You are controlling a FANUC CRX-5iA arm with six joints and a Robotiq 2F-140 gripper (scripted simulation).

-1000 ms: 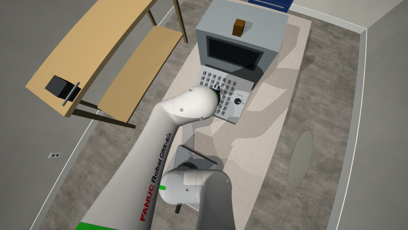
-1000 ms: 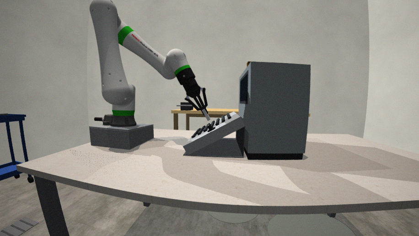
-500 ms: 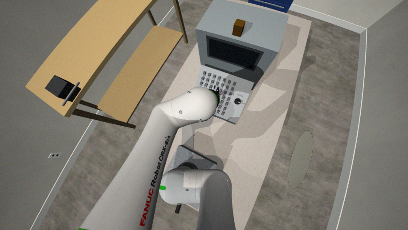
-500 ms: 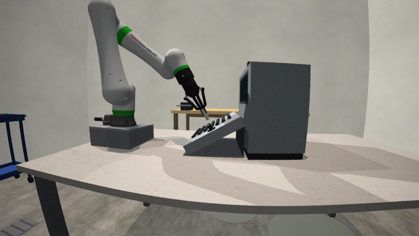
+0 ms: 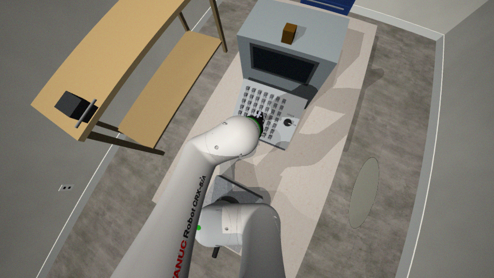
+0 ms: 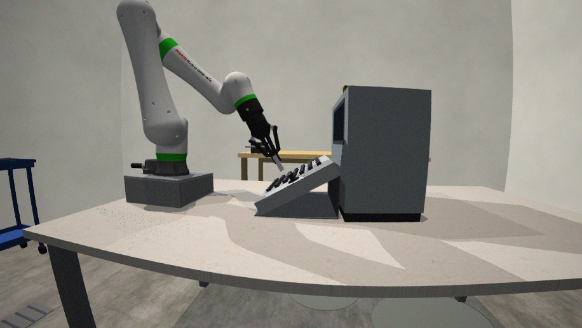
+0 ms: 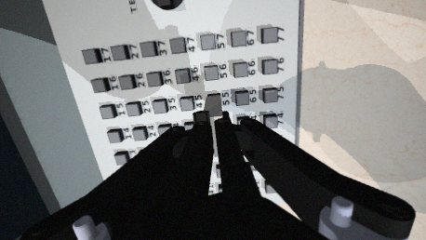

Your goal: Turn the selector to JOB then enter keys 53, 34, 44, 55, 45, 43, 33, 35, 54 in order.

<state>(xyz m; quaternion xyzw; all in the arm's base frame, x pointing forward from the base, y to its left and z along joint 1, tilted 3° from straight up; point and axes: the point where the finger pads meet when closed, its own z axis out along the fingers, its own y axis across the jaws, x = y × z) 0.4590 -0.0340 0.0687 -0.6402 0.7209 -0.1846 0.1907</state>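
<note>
The sloped keypad (image 5: 294, 107) (image 6: 284, 199) (image 7: 79, 28) stands in front of the grey machine (image 5: 297, 20) (image 6: 382, 150). Its grey keys carry printed numbers, and none is lit. My gripper (image 5: 260, 116) (image 6: 280, 166) (image 7: 214, 108) is shut on a thin grey peg, its fingers pointing down at the middle of the keypad. In the wrist view the fingertips lie right at the near edge of key 55 (image 7: 213, 100), between key 45 (image 7: 187, 103) and key 65 (image 7: 242, 97). I cannot tell whether they touch it. The fingers hide the keys of the rows below. The black selector knob (image 5: 287, 122) (image 7: 165, 3) sits at the panel's right end.
The machine's dark screen (image 5: 281, 63) faces the keypad, and a brown block (image 5: 288, 33) sits on top. The arm's base (image 6: 169, 189) stands on the table (image 6: 366, 252). A wooden bench (image 5: 103, 51) with a black box (image 5: 70, 105) stands off to the left, and a blue cart (image 6: 16, 195) beside the table.
</note>
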